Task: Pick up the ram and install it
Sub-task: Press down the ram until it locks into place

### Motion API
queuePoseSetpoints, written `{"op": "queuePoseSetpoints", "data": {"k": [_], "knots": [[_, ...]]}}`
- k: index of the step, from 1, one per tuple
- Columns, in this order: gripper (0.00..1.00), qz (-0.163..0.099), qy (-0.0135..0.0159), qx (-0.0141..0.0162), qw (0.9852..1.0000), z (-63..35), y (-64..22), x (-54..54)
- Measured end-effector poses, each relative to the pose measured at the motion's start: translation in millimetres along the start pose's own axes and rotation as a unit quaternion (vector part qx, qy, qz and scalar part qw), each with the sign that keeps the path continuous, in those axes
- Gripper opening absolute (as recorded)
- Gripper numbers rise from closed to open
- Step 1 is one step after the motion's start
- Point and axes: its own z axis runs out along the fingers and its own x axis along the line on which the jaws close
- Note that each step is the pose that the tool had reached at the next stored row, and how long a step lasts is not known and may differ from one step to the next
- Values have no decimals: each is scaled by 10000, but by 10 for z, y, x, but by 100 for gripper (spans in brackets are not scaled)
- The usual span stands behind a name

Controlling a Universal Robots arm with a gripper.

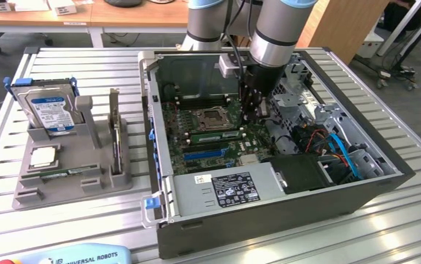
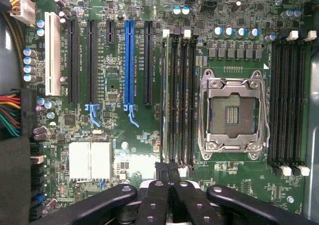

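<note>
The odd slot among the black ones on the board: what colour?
Blue slot, clearest in the wrist view.

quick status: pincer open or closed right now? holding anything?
Pincer: closed, down inside the case over the memory slots beside the CPU socket; nothing is pinched between its tips.

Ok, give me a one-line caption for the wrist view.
Shut gripper poised over the motherboard at one end of the memory slots, next to the CPU socket.

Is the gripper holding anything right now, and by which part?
Nothing: the gripper is shut, right over one end of the memory slots beside the CPU socket.
</note>
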Motion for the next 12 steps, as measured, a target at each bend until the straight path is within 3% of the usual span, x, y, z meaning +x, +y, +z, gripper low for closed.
{"op": "queuePoseSetpoints", "data": {"k": [12], "knots": [[10, 1, 1, -1, 10000, 22, -28, 0]]}}
